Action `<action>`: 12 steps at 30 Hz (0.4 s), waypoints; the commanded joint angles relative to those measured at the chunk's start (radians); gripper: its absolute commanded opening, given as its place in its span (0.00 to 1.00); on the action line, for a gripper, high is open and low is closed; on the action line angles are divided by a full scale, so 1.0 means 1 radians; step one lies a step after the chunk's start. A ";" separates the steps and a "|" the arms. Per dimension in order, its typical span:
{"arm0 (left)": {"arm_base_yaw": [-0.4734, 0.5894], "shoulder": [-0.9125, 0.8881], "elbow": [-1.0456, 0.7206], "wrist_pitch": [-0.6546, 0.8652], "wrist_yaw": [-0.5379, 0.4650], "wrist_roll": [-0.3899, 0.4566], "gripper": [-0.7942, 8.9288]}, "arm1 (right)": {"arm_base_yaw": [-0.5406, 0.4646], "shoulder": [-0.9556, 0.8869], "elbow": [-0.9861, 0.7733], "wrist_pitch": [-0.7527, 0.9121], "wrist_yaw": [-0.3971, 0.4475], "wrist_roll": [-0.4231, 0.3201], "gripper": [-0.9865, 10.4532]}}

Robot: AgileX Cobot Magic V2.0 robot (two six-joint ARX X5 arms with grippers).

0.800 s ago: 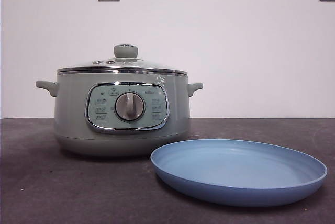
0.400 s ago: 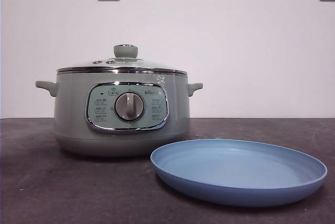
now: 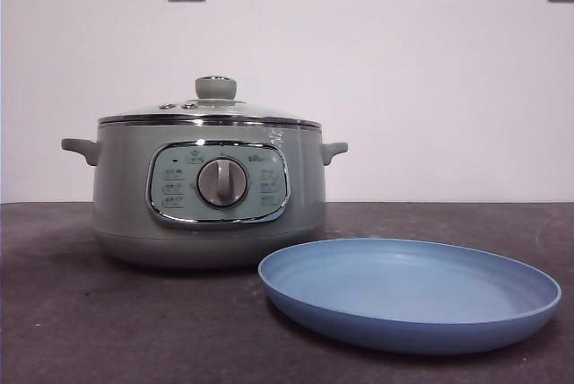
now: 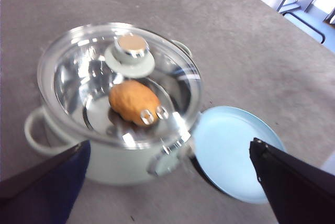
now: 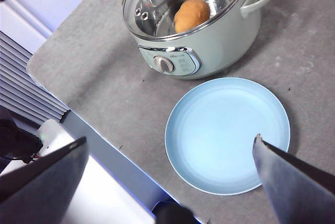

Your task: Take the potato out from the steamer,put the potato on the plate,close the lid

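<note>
A dark grey bench (image 3: 108,330) fills the lower part of the front view, unchanged from the earlier frames: nothing on it has moved, but both grippers have opened. The green steamer (image 3: 208,191) stands left of centre, its glass lid (image 3: 208,115) on. The blue plate (image 3: 409,292) lies bare at lower right, just beside the steamer. The potato (image 4: 134,101) sits inside the steamer, seen through the lid in the left wrist view. The left gripper (image 4: 167,182) and right gripper (image 5: 167,174) both hover high above, jaws spread wide apart and holding nothing.
</note>
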 commanded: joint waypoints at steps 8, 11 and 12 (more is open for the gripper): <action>-0.140 0.339 0.177 0.186 -0.124 0.009 0.81 | 0.002 0.031 0.002 0.006 0.000 0.003 0.64; -0.175 0.448 0.245 0.214 -0.155 0.012 0.81 | 0.002 0.041 0.002 0.006 0.000 0.003 0.64; -0.187 0.484 0.269 0.216 -0.169 0.018 0.81 | 0.002 0.043 0.002 0.006 0.000 0.003 0.64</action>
